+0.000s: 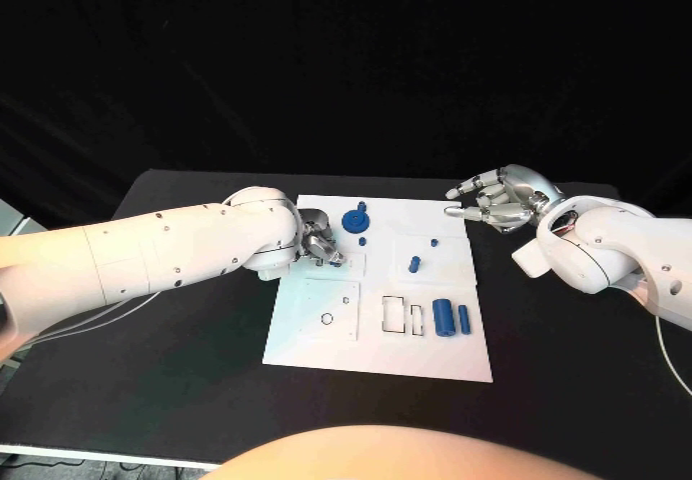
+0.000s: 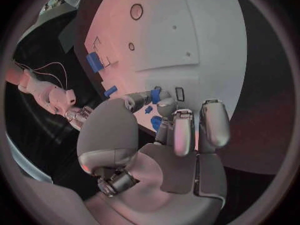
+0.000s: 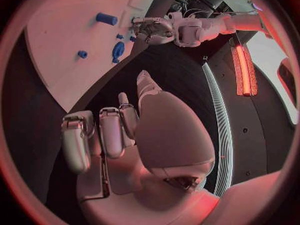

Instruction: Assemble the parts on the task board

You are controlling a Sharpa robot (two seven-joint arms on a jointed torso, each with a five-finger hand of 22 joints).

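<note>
1. Assembly is at an early-to-middle stage, judging by the layout: the white task board (image 1: 378,340) lies in the middle of the black worktop (image 1: 188,340), and several blue parts are loose on it or not yet seated.
2. Toward the board's far edge stands a round blue part (image 1: 358,220) with a small knob. A small blue peg (image 1: 414,265) sits near the board's centre, and two blue cylinders (image 1: 451,318) lie side by side toward the right edge, next to rectangular slots (image 1: 394,313).
3. The left robot hand (image 1: 319,246) is down on the board's far-left area, just beside the round blue part. In the left wrist view its fingertips (image 2: 164,105) close around a small blue piece (image 2: 154,97); the robot hand appears to be pinching it, though the grip is partly hidden by the fingers.
4. The right robot hand (image 1: 498,200) hangs off the board's far-right corner, above the worktop. Its fingers are loosely curled and apart, and it holds nothing.
5. The step in hand seems to be picking up that small piece near the far-left corner of the board.
6. The next move likely calls for a steady pinch and a straight lift of the piece up off the board, without nudging the round part close beside it.
</note>
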